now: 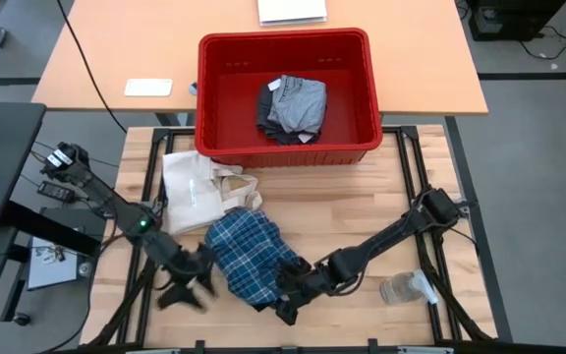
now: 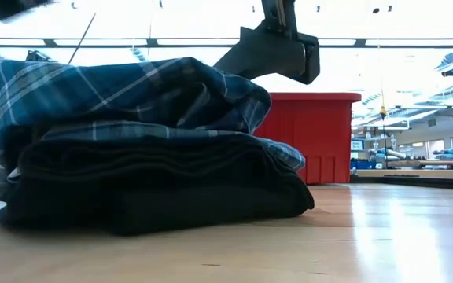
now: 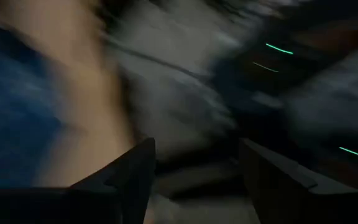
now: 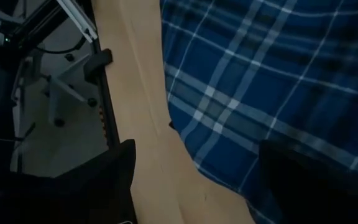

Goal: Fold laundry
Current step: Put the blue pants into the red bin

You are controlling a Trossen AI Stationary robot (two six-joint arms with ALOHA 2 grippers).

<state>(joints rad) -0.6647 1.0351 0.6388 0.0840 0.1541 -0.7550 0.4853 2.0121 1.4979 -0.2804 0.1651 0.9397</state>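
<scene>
From above, the plaid shirt (image 1: 249, 254) lies bunched on the table's near edge between both arms; the dark grey garment (image 1: 291, 108) sits in the red bin (image 1: 214, 98). At table level, the shirt looks partly folded. The left gripper (image 3: 194, 180) is half open, empty. The right gripper (image 4: 194, 186) is wide, beside the shirt's edge, probably needing to grasp next.

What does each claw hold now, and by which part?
Nothing: the left claw and the right claw are open; the right is beside the shirt edge.
</scene>
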